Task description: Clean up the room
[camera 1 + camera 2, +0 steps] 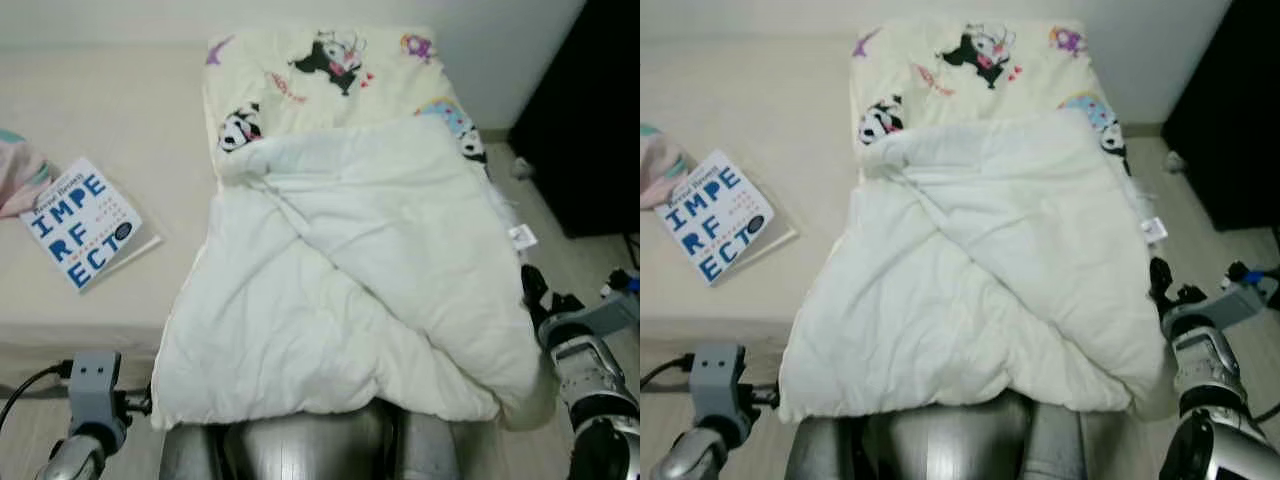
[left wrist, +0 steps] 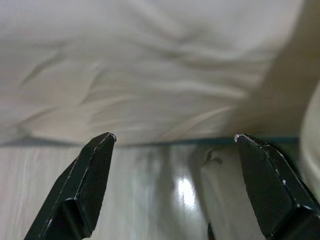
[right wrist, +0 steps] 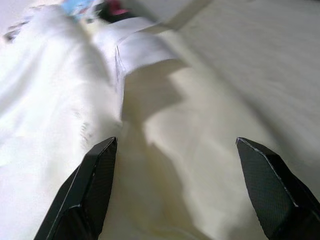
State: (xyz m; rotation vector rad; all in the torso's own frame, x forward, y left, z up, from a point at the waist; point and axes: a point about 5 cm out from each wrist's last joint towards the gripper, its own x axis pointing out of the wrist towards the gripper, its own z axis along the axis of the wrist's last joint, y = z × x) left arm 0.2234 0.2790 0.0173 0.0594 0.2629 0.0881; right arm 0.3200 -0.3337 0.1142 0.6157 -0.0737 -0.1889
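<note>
A white duvet lies folded over on a cream bed, and its front edge hangs toward me. A cartoon-printed cover shows beyond it at the head end. A blue-and-white book lies on the sheet at the left. My left gripper is low at the duvet's front left corner, open, with the bed's side ahead and nothing between its fingers. My right gripper is open beside the duvet's right edge, above the wooden floor.
A pink cloth lies at the bed's far left. Dark furniture stands at the right, with a strip of wooden floor between it and the bed. A white wall runs behind the bed.
</note>
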